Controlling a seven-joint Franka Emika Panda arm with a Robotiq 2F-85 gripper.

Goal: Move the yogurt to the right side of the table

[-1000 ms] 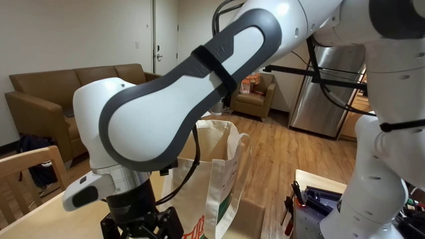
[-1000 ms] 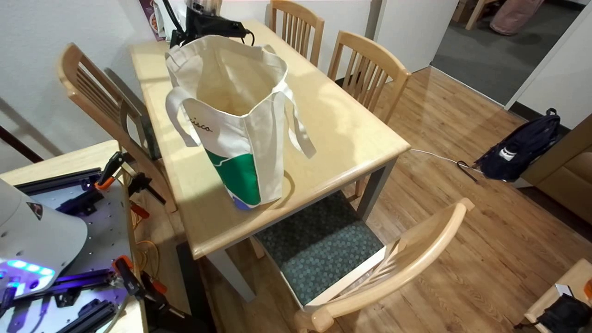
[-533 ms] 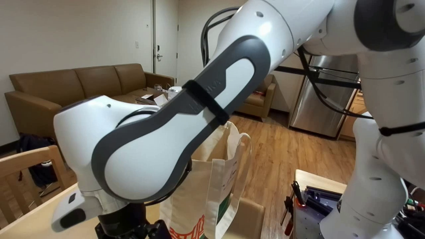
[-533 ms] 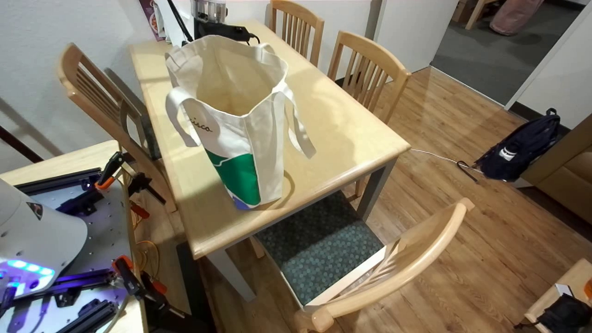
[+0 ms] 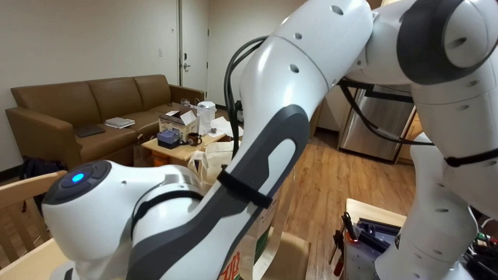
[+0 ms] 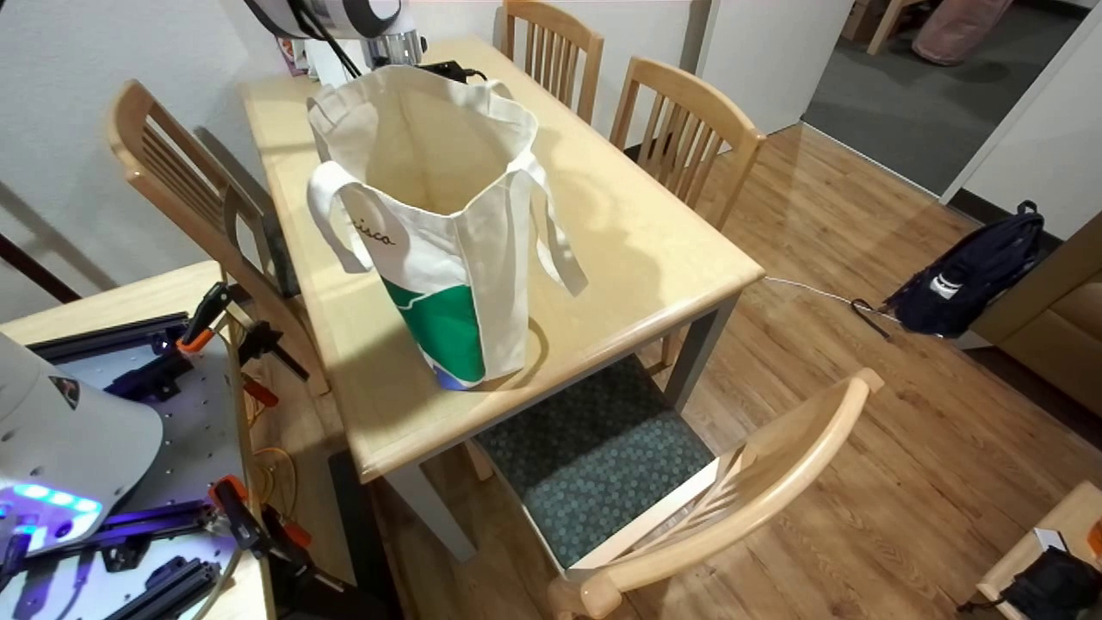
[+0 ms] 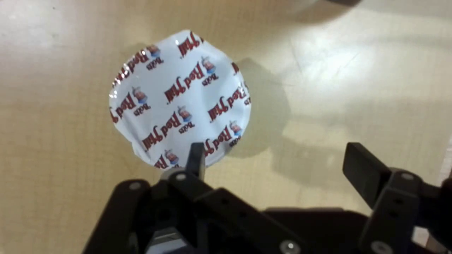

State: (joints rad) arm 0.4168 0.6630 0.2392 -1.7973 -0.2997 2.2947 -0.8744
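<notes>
saw claw (image 7: 279, 160) spread wide apart above table (image 7: 63, 197); found yogurt (image 7: 187, 98) (printed "red mill" across lid) on table, outside gap, partly hidden at rim by one fingertip; couldn't tell if touching.

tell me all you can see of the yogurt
The yogurt shows clearly only in the wrist view, from above: a round white lid, shiny, foil-like and creased, with an uneven rim and repeated red Red Mill lettering. It looks sealed and sits lid up on the table, its sides hidden. There, one finger of the open gripper overlaps its edge; whether they touch I cannot tell.
</notes>
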